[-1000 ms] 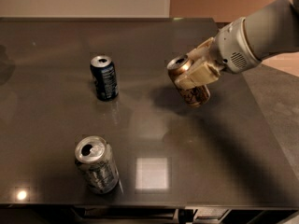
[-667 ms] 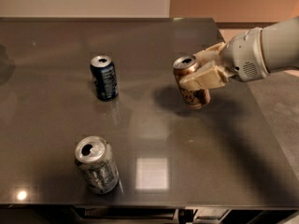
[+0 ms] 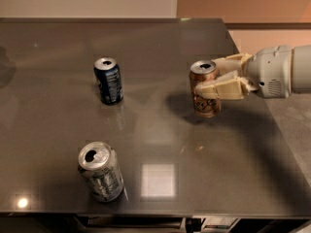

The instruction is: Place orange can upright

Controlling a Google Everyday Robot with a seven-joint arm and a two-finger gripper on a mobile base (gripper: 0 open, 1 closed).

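The orange can (image 3: 205,103) stands upright at the right side of the dark table (image 3: 155,47), silver top with its opening facing up, base on or just above the surface. My gripper (image 3: 206,75) reaches in from the right edge, and its cream fingers (image 3: 223,88) close around the can's upper half. The white wrist (image 3: 274,72) sits just past the table's right edge.
A dark blue can (image 3: 109,80) stands upright left of centre. A silver-grey can with dark print (image 3: 100,171) stands near the front left. The table's right edge runs just beyond the orange can, and its front edge lies below the silver can.
The orange can has gone from tilted to upright. The arm has drawn back to the right, with the fingers still on the can.
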